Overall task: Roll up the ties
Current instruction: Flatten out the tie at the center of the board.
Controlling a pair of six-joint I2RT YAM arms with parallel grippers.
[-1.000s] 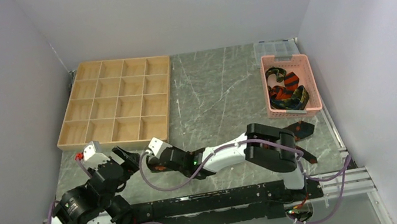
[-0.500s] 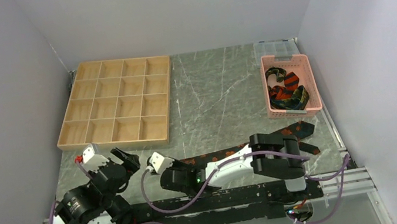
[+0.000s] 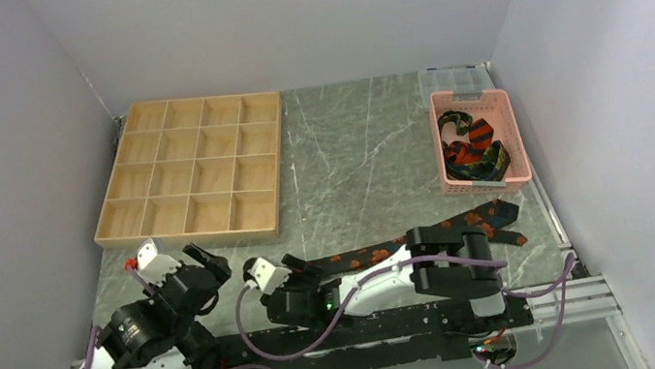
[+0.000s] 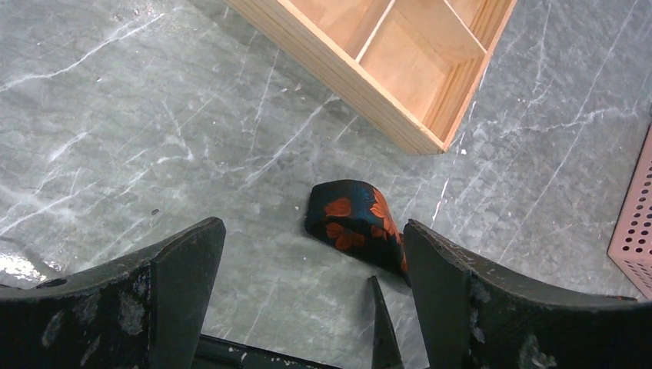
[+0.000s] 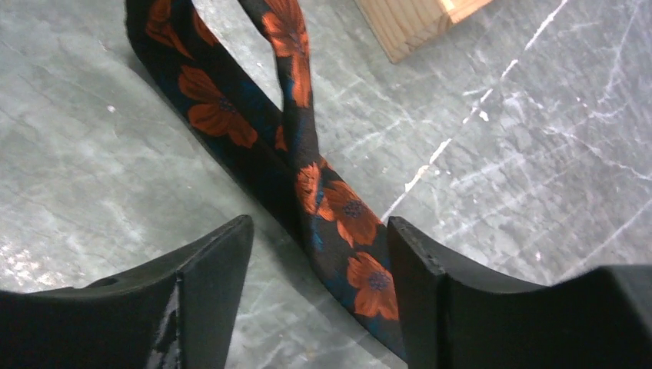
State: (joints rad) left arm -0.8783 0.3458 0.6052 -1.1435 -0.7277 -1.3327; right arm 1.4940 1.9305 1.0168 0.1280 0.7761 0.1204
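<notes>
No text, label, brand, number or sign can be read in any of the three views. The only markings that show are patterns, not writing; orange-red flowers are printed on the dark tie (image 5: 350, 211); pale veins run across the grey table top (image 4: 115, 115).
</notes>
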